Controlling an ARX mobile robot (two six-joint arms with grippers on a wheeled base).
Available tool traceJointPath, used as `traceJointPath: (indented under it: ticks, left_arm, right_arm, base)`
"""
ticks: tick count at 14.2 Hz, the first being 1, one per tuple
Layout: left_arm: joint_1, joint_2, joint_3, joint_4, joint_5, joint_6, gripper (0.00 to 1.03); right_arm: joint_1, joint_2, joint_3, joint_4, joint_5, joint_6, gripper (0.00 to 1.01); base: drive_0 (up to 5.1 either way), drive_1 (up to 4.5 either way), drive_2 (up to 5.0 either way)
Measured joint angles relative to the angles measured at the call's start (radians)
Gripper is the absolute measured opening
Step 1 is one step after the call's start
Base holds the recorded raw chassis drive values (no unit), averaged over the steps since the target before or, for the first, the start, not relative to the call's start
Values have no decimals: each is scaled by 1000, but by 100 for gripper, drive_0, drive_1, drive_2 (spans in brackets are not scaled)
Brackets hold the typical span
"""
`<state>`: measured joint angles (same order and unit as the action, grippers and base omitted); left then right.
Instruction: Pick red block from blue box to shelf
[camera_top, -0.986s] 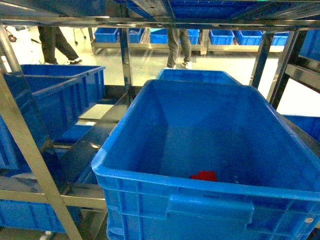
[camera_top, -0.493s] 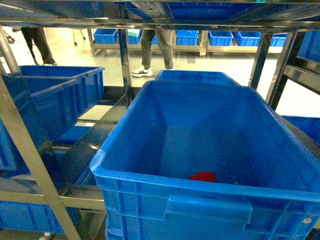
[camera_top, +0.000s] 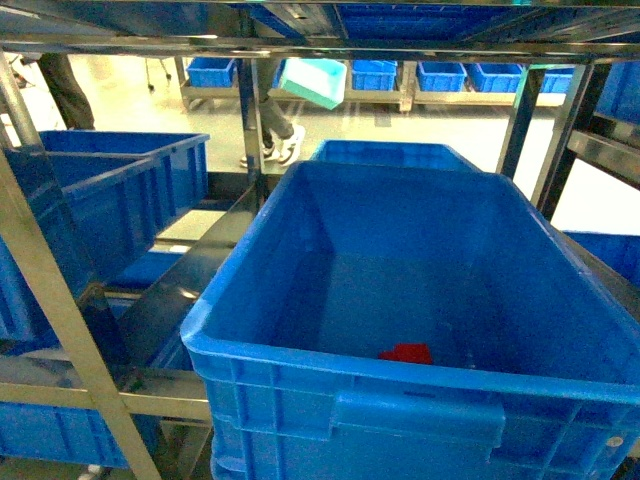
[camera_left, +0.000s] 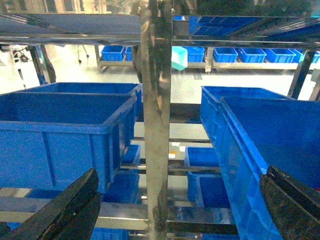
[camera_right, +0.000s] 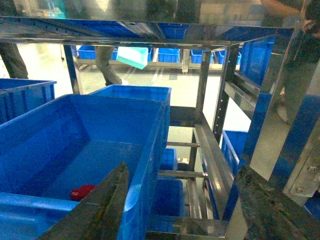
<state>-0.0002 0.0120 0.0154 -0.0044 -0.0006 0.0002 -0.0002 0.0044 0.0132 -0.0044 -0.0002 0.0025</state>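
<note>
Fingers (camera_right: 107, 210) not yet around glossy red block (camera_right: 82, 192) inside crate (camera_right: 150, 150).

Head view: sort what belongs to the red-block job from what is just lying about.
Job:
- red block
- blue box it lies in
- shelf

Just about:
- left crate
- far crate behind the box
- turquoise tray, held up in the background
- person's legs
</note>
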Motion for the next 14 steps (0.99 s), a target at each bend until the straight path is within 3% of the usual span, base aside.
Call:
traceJointPath:
  ticks: [3,14]
  left_arm:
    - [0,0,0,0,0,0,98]
    - [0,0,0,0,0,0,98]
  right_arm:
    - [0,0,0,0,0,0,100]
    - [0,0,0,0,0,0,98]
  base:
    - [0,0,0]
    - [0,0,0]
